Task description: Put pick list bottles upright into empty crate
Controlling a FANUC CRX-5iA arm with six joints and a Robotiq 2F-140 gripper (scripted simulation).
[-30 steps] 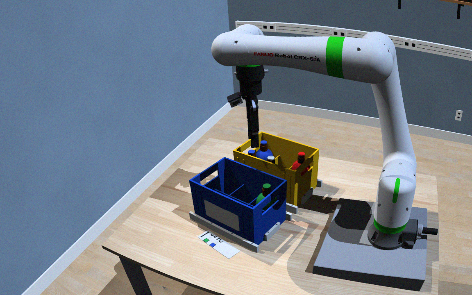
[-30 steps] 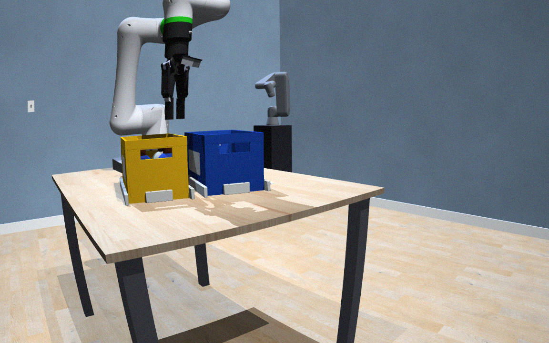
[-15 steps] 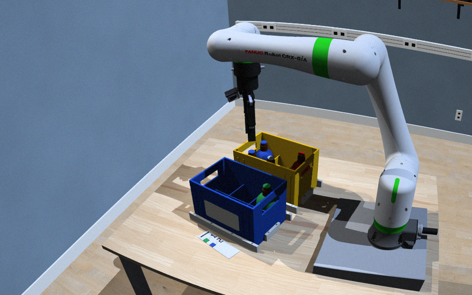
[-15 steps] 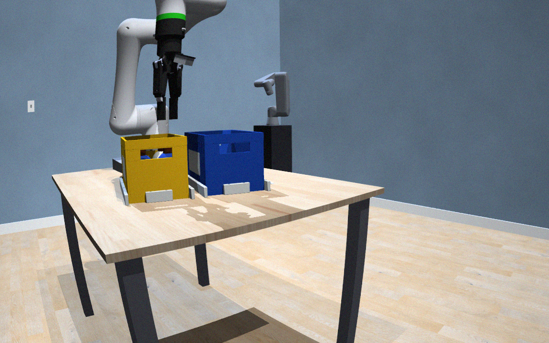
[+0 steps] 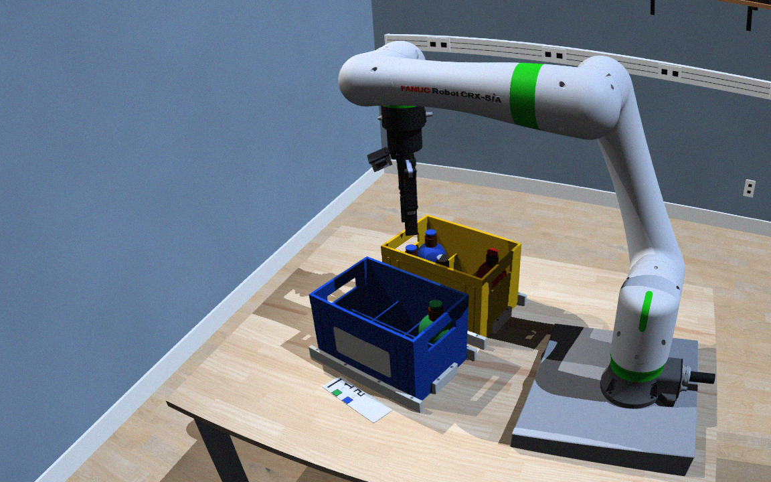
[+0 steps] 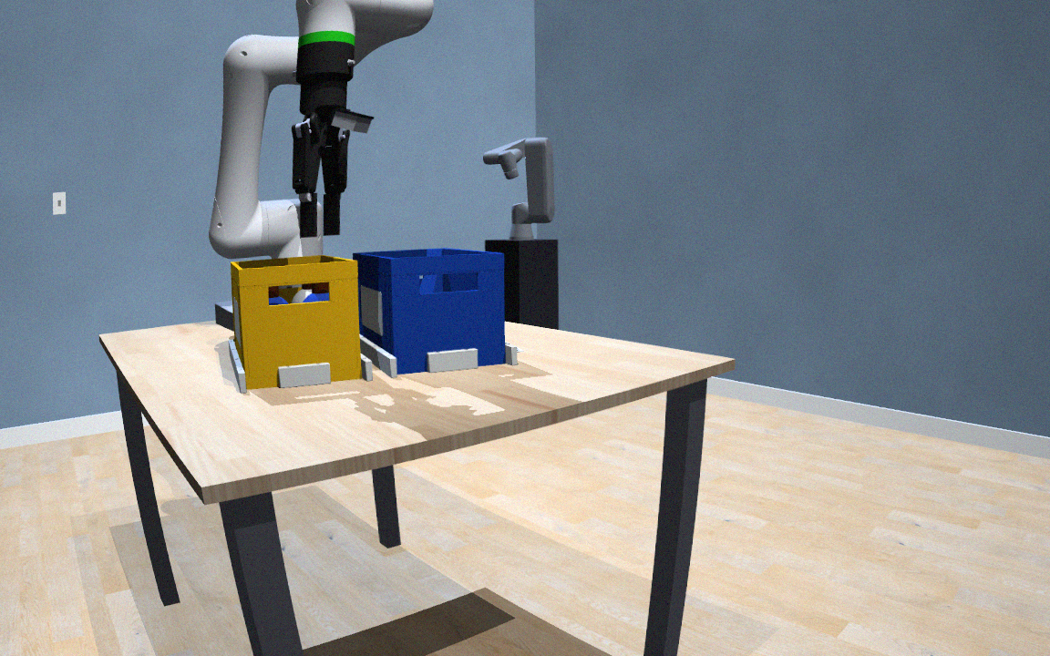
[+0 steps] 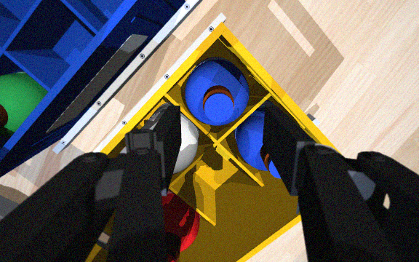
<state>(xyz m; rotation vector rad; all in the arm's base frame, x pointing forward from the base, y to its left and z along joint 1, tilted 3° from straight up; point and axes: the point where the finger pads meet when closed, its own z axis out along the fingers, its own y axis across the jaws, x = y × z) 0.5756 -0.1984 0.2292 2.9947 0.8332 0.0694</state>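
The yellow crate [image 5: 454, 269] holds two blue-label bottles [image 7: 217, 91] [image 7: 253, 142], a white-label bottle [image 7: 185, 142] and a red-label bottle [image 7: 180, 218]. The blue crate [image 5: 388, 323] beside it holds one green-label bottle [image 5: 434, 319], upright in its near right cell. My gripper [image 5: 410, 230] points straight down just above the yellow crate's left end. In the wrist view its fingers stand apart with nothing between them, over the divider between the white bottle and the blue bottles. The pick list [image 5: 357, 398] lies in front of the blue crate and shows a green and a blue square.
Both crates sit level between grey locating rails [image 5: 370, 377] on the wooden table. The yellow crate [image 6: 294, 318] and the blue crate [image 6: 431, 305] stand side by side. The arm's grey base plate [image 5: 604, 407] is at the table's right. A second small arm [image 6: 525, 183] stands behind the table.
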